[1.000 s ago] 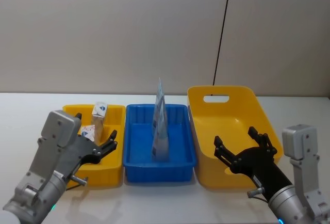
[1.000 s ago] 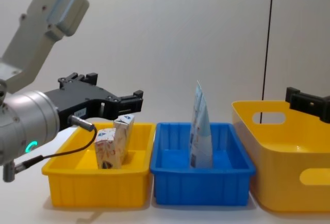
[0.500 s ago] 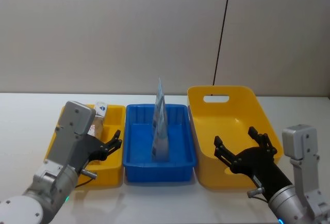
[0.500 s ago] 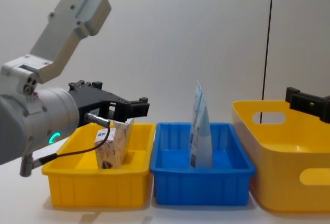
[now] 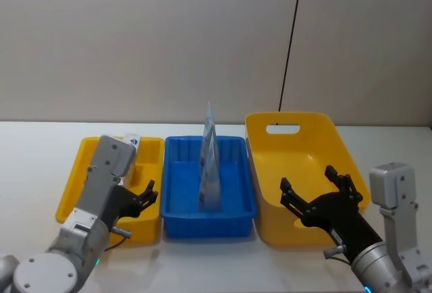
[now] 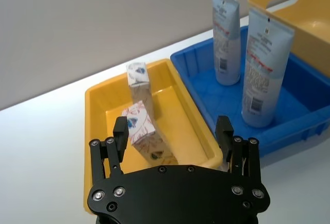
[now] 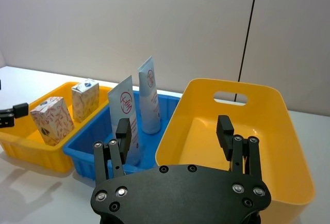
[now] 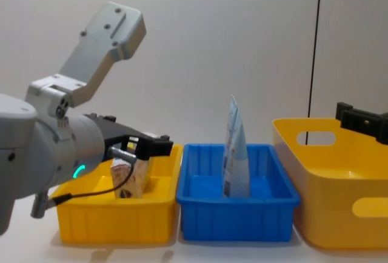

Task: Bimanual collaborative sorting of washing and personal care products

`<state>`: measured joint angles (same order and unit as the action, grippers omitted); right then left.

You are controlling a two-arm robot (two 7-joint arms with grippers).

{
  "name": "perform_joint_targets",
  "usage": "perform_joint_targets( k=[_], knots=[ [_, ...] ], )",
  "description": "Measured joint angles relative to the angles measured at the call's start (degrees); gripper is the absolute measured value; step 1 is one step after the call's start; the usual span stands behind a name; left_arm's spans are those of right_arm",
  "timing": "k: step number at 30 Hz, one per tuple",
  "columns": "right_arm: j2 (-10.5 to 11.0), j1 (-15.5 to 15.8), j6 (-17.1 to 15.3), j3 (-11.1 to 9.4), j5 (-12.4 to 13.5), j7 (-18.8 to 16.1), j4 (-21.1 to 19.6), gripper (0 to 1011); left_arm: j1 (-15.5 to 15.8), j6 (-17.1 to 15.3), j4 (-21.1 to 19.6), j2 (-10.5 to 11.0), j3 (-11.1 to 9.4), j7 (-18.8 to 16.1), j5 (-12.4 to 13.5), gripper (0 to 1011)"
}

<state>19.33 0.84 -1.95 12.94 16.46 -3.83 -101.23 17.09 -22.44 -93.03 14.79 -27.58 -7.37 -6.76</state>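
Observation:
Two cartons stand in the small yellow bin (image 6: 98,102): a white box with red-orange leaf print (image 6: 147,139) at its near end and a slimmer cream carton with a blue top mark (image 6: 139,82) behind it. My left gripper (image 6: 172,136) hovers open just above and in front of the leaf-print box (image 7: 51,121), empty. Two tall pale-blue squeeze tubes stand upright in the blue bin (image 5: 236,215). At the near edge of the large yellow bin (image 5: 297,144), my right gripper (image 5: 316,192) stays open and empty.
The three bins sit side by side on a white table (image 5: 27,151), small yellow at left, blue in the middle, large yellow with a handle slot at right. A grey wall with a dark vertical seam (image 5: 290,50) stands behind.
My left arm has swung forward and inward over the small yellow bin, its gripper now close to the leaf-print box. The right arm and all products have stayed still.

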Motion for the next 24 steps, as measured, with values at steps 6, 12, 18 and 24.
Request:
perform_joint_targets(
  k=[6,12,18,24],
  knots=[
    [0.0,0.0,0.0,0.0,0.0,0.0,0.0,1000,-0.67,-1.41,0.25,-0.73,0.03,-1.17,0.51,1001],
    [0.0,0.0,0.0,0.0,0.0,0.0,0.0,1000,-1.3,-2.35,0.8,-1.32,0.33,-1.73,0.68,1001],
    [0.0,0.0,0.0,0.0,0.0,0.0,0.0,1000,-1.66,-2.6,1.66,-1.99,0.95,-1.89,0.59,1001],
    [0.0,0.0,0.0,0.0,0.0,0.0,0.0,1000,-1.88,-1.52,2.73,-3.05,2.09,-1.99,-0.24,1001]
  ],
)
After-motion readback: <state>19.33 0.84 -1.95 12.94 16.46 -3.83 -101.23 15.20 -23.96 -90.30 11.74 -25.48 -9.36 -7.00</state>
